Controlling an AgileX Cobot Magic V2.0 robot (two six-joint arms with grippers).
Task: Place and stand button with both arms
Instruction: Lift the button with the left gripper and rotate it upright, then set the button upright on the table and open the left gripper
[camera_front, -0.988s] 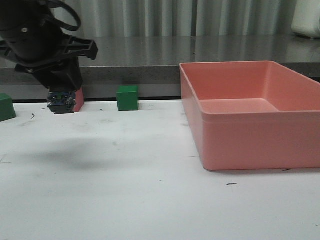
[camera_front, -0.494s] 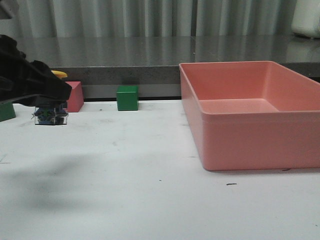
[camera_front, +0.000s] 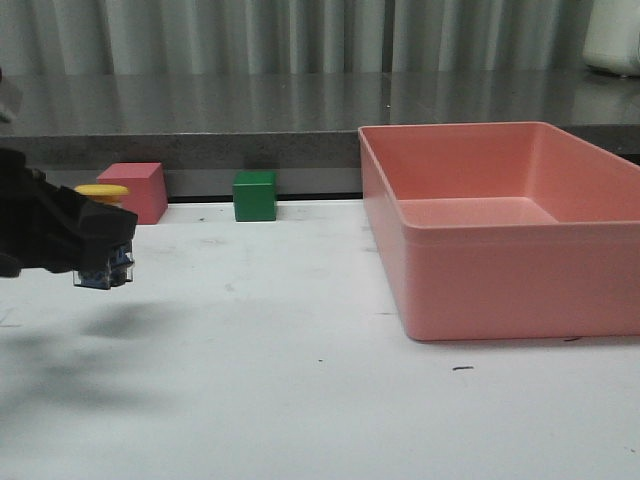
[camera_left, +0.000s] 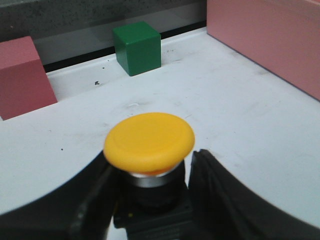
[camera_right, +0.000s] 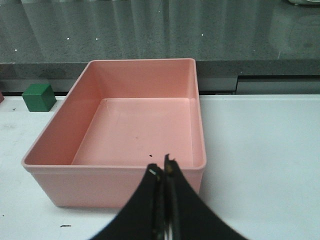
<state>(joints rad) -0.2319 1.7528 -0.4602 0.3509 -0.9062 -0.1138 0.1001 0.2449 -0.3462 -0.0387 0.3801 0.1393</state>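
Left jaws grip the button (camera_left: 149, 150) by its black body near the tabletop's left edge: light, rigid, top-heavy; right jaws closed, empty.

pink cube (camera_front: 134, 190) and green cube (camera_front: 255, 195) by the ledge, empty pink bin (camera_front: 505, 222) on white table (camera_front: 300, 380)

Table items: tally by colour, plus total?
Pink: 2, cube and bin
Green: 2, cubes
Yellow-capped: 1, button, held clear of the table in the left pincer
Total: 5
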